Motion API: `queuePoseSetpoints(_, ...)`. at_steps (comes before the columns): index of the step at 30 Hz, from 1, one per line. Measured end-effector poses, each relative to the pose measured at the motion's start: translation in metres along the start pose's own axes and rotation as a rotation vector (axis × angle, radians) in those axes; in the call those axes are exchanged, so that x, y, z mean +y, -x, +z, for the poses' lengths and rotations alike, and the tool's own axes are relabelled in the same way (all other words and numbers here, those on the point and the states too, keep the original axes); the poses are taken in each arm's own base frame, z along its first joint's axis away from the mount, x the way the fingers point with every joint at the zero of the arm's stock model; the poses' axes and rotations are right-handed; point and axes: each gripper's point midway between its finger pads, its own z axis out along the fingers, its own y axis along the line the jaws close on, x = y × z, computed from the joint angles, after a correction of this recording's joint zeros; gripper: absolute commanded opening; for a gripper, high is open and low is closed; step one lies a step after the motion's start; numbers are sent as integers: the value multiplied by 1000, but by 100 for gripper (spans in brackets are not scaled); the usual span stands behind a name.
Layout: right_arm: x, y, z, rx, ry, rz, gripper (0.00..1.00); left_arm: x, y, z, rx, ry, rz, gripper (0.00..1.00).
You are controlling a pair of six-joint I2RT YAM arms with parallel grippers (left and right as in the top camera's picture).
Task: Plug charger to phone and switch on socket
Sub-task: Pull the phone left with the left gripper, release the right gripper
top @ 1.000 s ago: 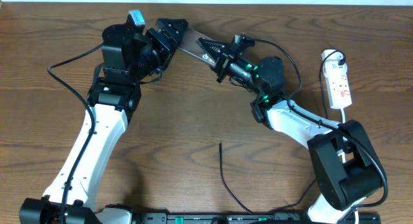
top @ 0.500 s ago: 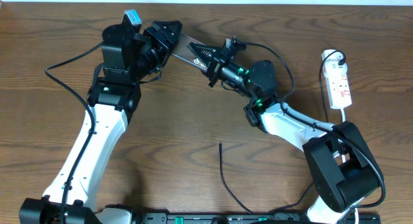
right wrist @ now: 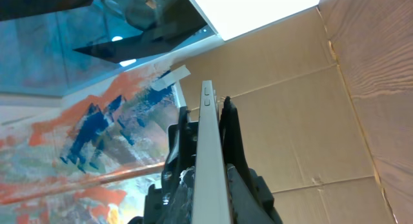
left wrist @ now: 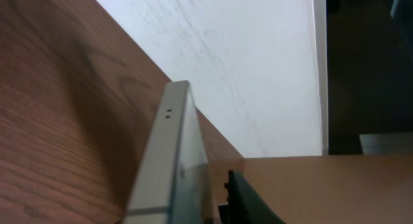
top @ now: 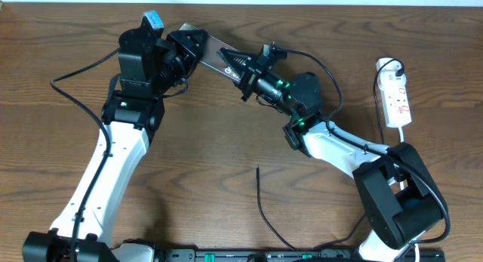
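Phone, place: the phone (top: 213, 49) is lifted above the far middle of the table (top: 226, 134). It stretches like a bridge between the two arms.
Right gripper: the right gripper (top: 236, 66) pinches the end of the phone that is nearer to the front.
Left gripper: the left gripper (top: 190, 41) has the far end of the phone between its jaws. Whether they already press on it, I cannot tell.
Only in the left wrist view: the phone (left wrist: 169, 159) is seen edge-on. It has a pale metal rim with two tiny dark dots and a glassy face beside it. One black finger (left wrist: 248, 201) is close against that face, and the second finger is outside the frame.
Only in the right wrist view: the phone (right wrist: 210, 159) is a thin grey strip. Two black fingers (right wrist: 233, 143) are tight on both of its faces. Behind it are brown cardboard-like panels (right wrist: 290, 101) with seams and a surface painted in blue and orange.
Only in the overhead view: the charger and the socket.
Charger: the charger (top: 260, 201) is a thin black cable lying on the wood near the front middle. Its free tip points to the far side, well apart from the phone.
Socket: the socket (top: 396, 100) is a long white strip with small red marks. It lies flat at the right side, with a black cord (top: 386, 64) looped at its far end, well apart from both grippers.
Table: brown wood grain, matte.
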Motion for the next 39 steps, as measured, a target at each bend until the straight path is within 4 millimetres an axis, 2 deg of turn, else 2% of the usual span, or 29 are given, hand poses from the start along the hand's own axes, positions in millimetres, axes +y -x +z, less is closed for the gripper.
queuePoseSetpoints(11, 0, -1, 1, -4, 4, 15, 1, -1, 1, -1, -3, -4, -58, 7)
queuePoseSetpoints(12, 0, -1, 1, -4, 4, 15, 4, -1, 1, -1, -3, -4, -58, 7)
queuePoseSetpoints(13, -1, -1, 1, -5, 3, 16, 15, -1, 1, -1, -3, -2, -59, 7)
queuePoseSetpoints(14, -1, -1, 1, -5, 2, 17, 32, 0, 1, -1, -3, -2, -59, 8)
queuePoseSetpoints(15, -1, -2, 1, 0, -1, 18, 59, 0, 1, -1, -3, -2, -51, 7)
queuePoseSetpoints(16, -2, -3, 1, 6, -3, 15, 72, 0, 1, 0, -3, 0, -43, 7)
queuePoseSetpoints(19, -3, -9, 2, 27, -6, 17, 98, 2, 0, 0, -2, 9, -21, 7)
queuePoseSetpoints(26, -5, -14, 3, 46, -13, 0, 99, 3, 1, -1, -1, 8, 6, 7)
queuePoseSetpoints(29, -4, -12, 2, 52, -18, -31, 99, 5, 9, -5, 13, -4, 9, 8)
queuePoseSetpoints(33, -2, -5, -4, 68, -29, -90, 99, 15, 37, -20, 9, -25, -1, 8)
queuePoseSetpoints(36, 0, 1, -10, 84, -39, -149, 99, 22, 61, -42, 41, -77, 4, 7)
queuePoseSetpoints(39, 0, 2, -15, 128, -54, -281, 99, 25, 74, -64, 88, -139, 36, 7)
